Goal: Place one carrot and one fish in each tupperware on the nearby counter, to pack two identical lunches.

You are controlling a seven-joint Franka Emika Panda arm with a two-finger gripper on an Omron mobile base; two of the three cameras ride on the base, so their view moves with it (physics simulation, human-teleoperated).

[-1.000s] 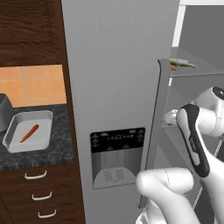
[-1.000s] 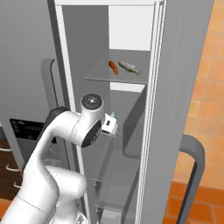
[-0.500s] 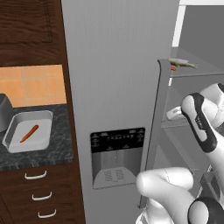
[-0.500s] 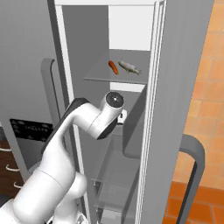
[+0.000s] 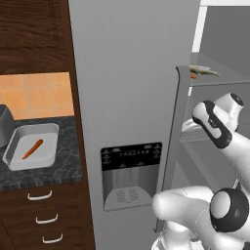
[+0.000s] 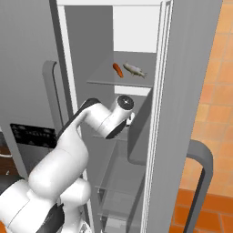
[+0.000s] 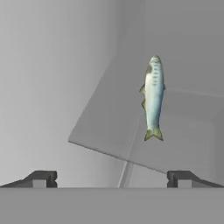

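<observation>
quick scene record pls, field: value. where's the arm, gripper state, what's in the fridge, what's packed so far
arm: reaching into the open fridge, below the shelf with the food
gripper: open, empty, pointed toward the fish
fish: lying on the fridge shelf
carrot in fridge: on the same shelf, left of the fish in the right base view
tub on counter: holds one carrot, no fish; tub sits on the counter
second tub: can't tell from these views

Grey fridge (image 5: 127, 73), dark wood cabinets (image 5: 29, 29), orange tile wall (image 5: 36, 95).
</observation>
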